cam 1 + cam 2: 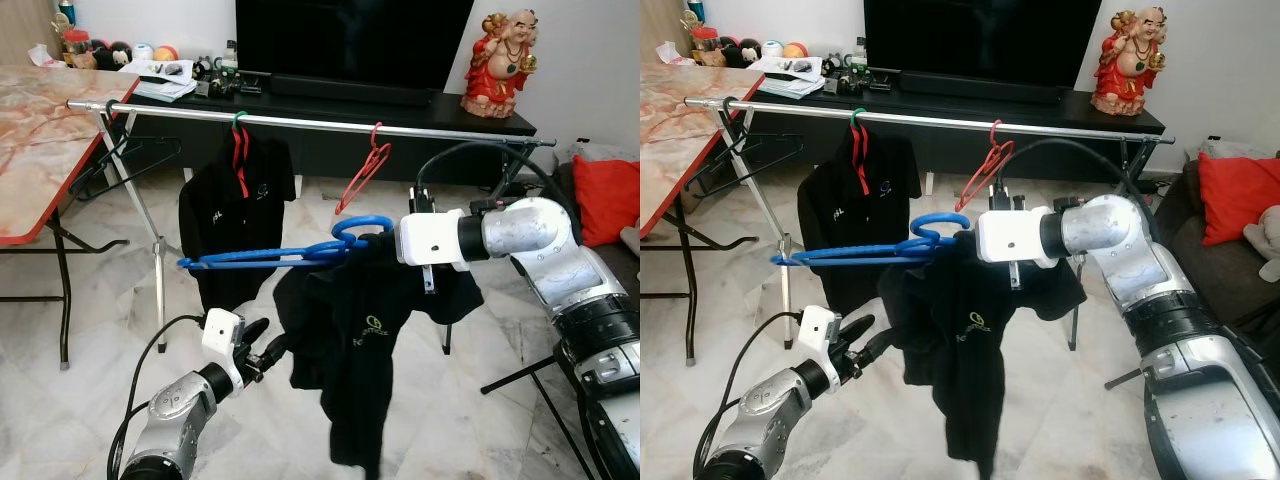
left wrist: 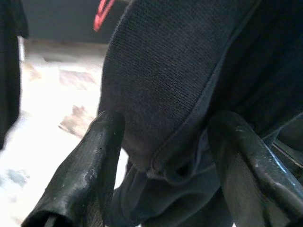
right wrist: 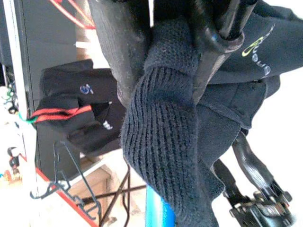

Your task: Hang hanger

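- The rail (image 1: 300, 122) runs across the room on a stand, with a black hanger (image 1: 125, 160) at its left end, a hung shirt (image 1: 235, 215) on a green-hooked hanger next, and a red hanger (image 1: 362, 172) tilted further right. The free stretch lies between those two, and it looks narrow; swinging in carelessly could knock the red hanger off.
- The left gripper (image 1: 262, 352) sits low, its jaws apart around a fold of the dark shirt (image 1: 350, 330) at the left hem. If those jaws close or drag as the hanger rises, the shirt could be pulled off the hanger.
- The blue hanger (image 1: 285, 255) lies nearly flat, below the rail and in front of it. Its long body points left and its hook curls up just beside the right wrist. Tipped like this, the hook cannot catch the rail; it needs turning upright first, I judge.
- The shirt is bunched at the hook end and hangs down in a crumpled drop, not spread along the hanger's arms. It could slide off the end during a tilt.
- The right gripper (image 3: 189, 52) has its jaws clamped on the shirt collar and hanger together, as the right wrist view shows. A grip through cloth may slip.
- Cloth also hides the hook from that wrist camera.
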{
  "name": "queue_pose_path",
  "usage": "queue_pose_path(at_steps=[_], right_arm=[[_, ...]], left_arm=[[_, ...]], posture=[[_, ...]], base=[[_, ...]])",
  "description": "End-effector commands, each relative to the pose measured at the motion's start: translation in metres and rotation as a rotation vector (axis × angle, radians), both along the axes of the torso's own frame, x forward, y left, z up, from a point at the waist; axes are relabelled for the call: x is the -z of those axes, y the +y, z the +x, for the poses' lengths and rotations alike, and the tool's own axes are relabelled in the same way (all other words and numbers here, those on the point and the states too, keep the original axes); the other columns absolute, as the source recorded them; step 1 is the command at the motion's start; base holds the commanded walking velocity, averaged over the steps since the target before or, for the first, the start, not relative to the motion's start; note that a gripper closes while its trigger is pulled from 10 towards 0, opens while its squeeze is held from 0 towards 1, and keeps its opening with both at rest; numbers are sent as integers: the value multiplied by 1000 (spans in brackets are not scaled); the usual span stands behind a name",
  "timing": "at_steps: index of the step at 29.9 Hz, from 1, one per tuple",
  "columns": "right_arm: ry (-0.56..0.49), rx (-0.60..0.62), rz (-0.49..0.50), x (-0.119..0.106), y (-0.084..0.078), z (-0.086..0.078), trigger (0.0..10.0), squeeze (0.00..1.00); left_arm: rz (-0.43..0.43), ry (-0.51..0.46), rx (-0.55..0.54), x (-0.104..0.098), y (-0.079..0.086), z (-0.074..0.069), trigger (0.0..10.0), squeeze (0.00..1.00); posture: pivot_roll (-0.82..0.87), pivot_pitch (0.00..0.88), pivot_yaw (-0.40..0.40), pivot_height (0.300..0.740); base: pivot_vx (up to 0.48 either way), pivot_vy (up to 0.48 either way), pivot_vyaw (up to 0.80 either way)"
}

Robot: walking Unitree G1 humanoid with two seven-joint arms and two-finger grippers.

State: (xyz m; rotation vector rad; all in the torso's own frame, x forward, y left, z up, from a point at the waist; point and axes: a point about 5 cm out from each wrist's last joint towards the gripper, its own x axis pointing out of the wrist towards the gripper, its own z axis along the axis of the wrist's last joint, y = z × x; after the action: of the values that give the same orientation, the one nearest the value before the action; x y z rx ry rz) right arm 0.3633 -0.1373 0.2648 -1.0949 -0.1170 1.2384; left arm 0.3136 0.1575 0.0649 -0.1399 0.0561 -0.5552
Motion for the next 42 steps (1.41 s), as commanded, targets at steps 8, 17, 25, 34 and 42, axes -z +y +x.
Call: queue_pose_path(at_steps=[8,17,25,34,42], right_arm=[[-34,-19,39,-18,-4,-5,0,0],[-13,-13,42,-15,-5,-5,0,0],[8,-18,32,-11,-6,-7,0,0],[21,-29,27,-11,-6,-9,0,0],[37,-26,16,-6,-7,-9,0,0]], left_arm=[[24,-57,-97,-10,12,10,10000,0],[25,-118,-101,-22,20,14,10000,0],[-11,-143,-31,-29,9,17,10000,0],[-19,-153,83,-32,0,17,10000,0],[-3,-103,295,-29,-9,11,10000,0]], posture=[[-52,17,-112,740],[-49,17,-116,740],[-52,17,-117,740],[-56,16,-119,740],[-54,16,-120,740]], base=[[0,0,0],[0,0,0],[0,0,0],[0,0,0],[0,0,0]])
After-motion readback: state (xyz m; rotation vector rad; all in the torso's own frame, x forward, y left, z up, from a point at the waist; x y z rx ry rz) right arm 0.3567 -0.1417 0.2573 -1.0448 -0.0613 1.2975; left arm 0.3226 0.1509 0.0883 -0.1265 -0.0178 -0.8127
